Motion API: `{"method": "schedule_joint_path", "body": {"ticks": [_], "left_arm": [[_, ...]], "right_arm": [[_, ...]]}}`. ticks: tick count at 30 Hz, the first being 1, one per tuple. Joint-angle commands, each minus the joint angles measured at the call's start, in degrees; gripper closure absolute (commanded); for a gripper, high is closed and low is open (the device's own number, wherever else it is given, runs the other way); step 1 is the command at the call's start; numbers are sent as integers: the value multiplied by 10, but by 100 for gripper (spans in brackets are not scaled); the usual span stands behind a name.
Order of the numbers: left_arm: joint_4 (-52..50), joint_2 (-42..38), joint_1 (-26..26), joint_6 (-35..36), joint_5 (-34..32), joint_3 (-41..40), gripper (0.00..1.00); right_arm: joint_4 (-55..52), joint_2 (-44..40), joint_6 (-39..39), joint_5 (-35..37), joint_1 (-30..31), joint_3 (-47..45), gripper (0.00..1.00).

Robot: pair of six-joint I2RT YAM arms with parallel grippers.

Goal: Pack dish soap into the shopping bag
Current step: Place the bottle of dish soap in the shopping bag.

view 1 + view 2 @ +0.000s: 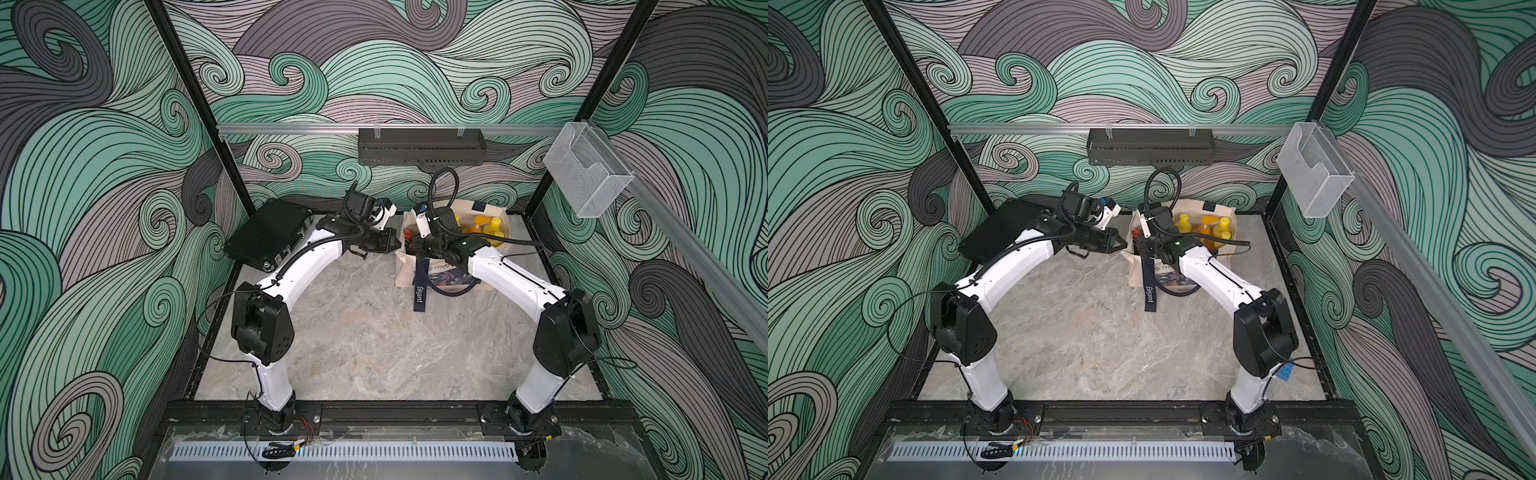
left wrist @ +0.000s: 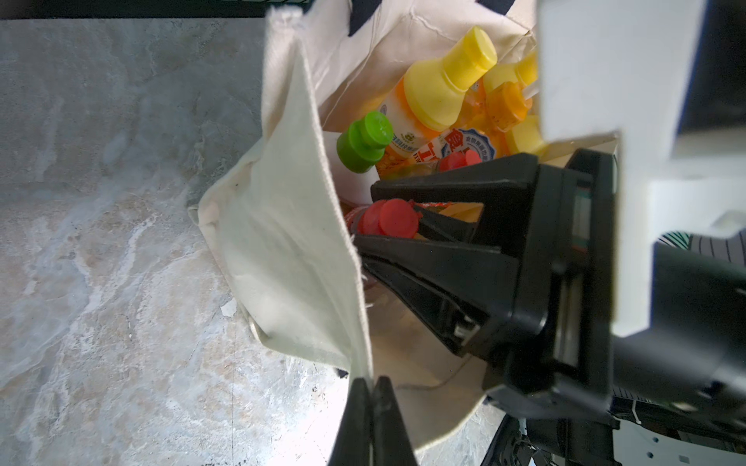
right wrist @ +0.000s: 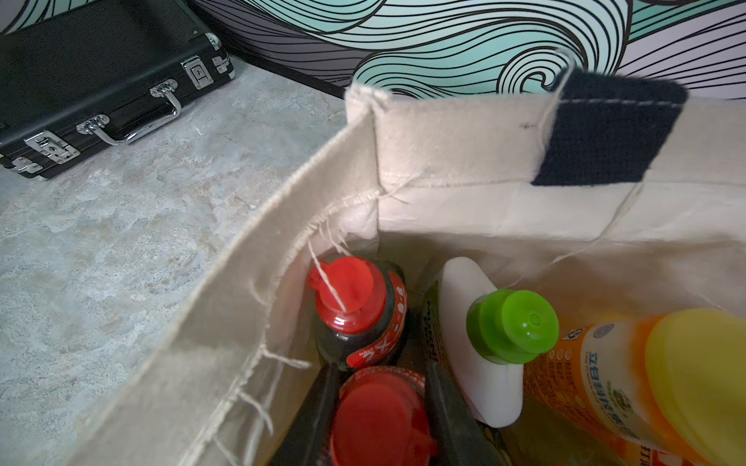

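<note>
so the bag sat upright toward the back of the table, right of the middle, well apart from the black case lying in the far left corner. the left gripper was pinched fully shut on the bag's top edge - in the left wrist view you could see the canvas running straight in between its fingers. the right gripper was down inside the bag with its fingers closed in on either side of a red-capped bottle, gripping it just under the cap. right beside that stood a dark bottle with its own red cap, tucked into the bag's corner, then a white bottle with a green cap, and an orange bottle with a yellow cap leaning next to it. more yellow caps showed at the other end of the bag in both top views - couldn't tell if the held bottle was resting on the bottom or hanging.
</note>
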Motion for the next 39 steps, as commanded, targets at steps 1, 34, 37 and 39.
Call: {"method": "schedule_joint_path", "body": {"ticks": [1, 34, 37, 39], "left_arm": [[14, -24, 5, -2, -23, 2, 100], [199, -335, 284, -22, -476, -394, 9], [296, -348, 303, -35, -519, -500, 9], [343, -340, 310, -28, -529, -546, 9]], "right_arm": [[16, 6, 13, -32, 10, 5, 80], [-36, -360, 53, 157, -353, -241, 7], [71, -380, 69, 154, -364, -356, 6], [133, -374, 72, 156, -365, -418, 5]]}}
